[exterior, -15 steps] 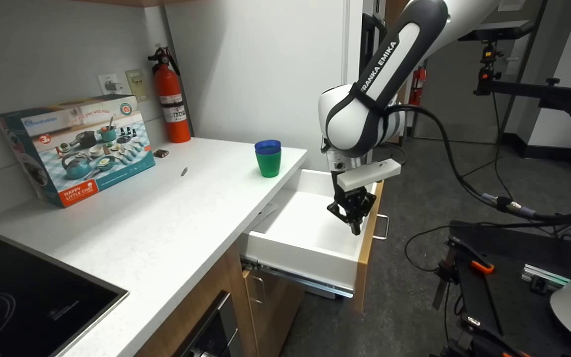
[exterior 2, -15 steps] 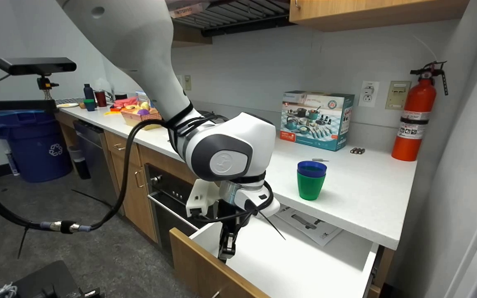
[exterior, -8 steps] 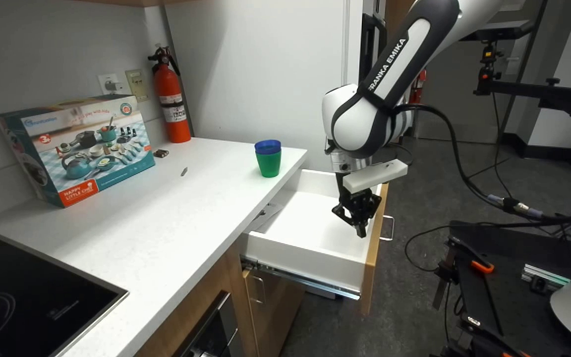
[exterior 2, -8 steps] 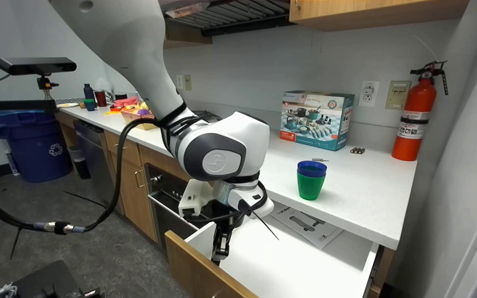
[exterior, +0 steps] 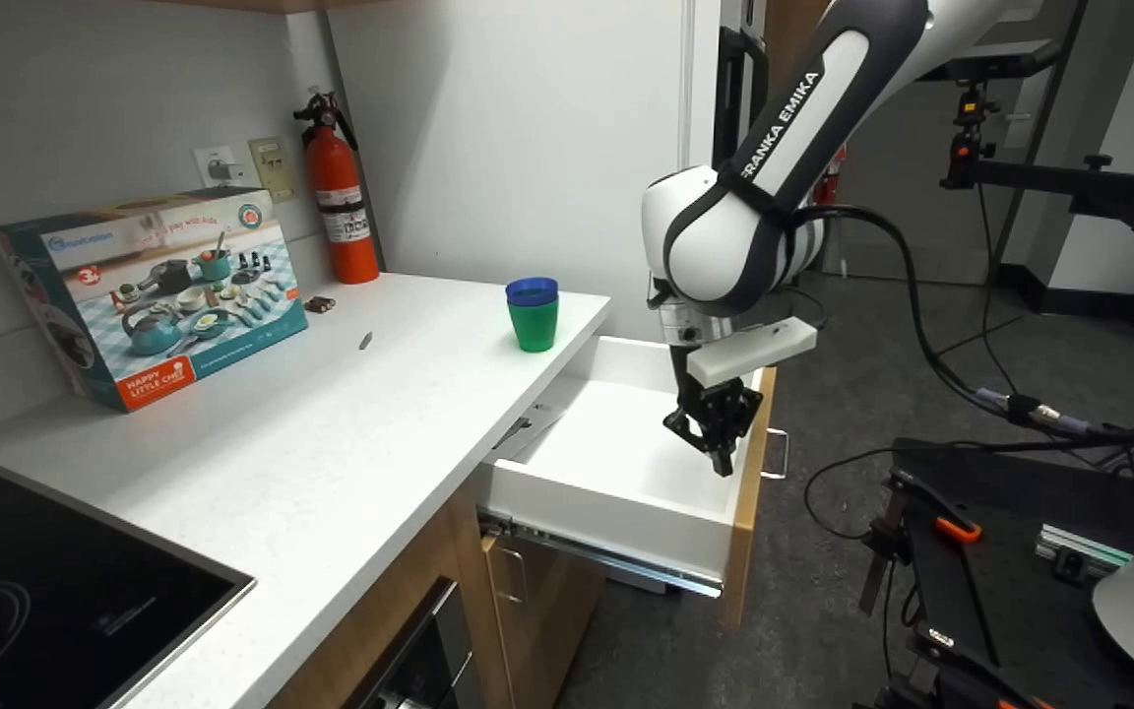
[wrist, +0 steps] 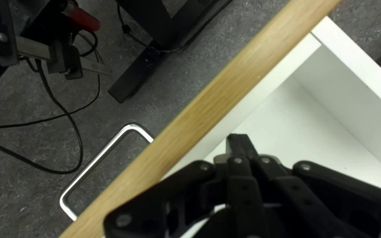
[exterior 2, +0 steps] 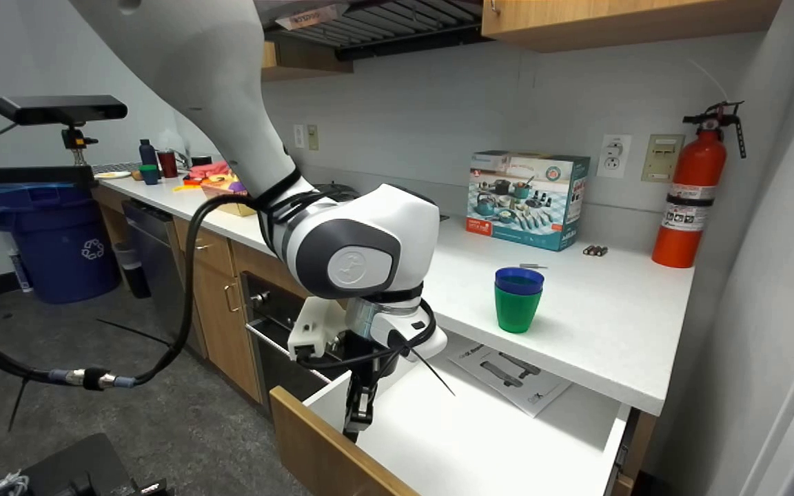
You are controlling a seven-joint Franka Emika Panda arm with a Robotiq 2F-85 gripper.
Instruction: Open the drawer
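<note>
The drawer (exterior: 616, 502) stands pulled well out from under the counter in both exterior views (exterior 2: 466, 441). It has a white inner box and a tan wood front panel (wrist: 207, 115) with a metal loop handle (wrist: 94, 162) on its outer face. My gripper (exterior: 722, 463) reaches down inside the drawer, just behind the front panel. In the wrist view the gripper's fingertips (wrist: 240, 142) are pressed together with nothing between them, beside the panel's inner face. The tips are partly hidden in an exterior view (exterior 2: 353, 432); whether they touch the panel is hard to tell.
A printed leaflet (exterior 2: 507, 375) lies at the back of the drawer. Stacked green and blue cups (exterior: 534, 317) stand near the edge of the white counter (exterior: 409, 384), with a toy box (exterior: 183, 295) behind. A dark cart with clamps (exterior: 980, 561) stands in front of the drawer.
The drawer has slid further out from the counter, and my shut gripper has moved outward with its front panel. More of the leaflet shows. The movement is smaller in the last half second.
</note>
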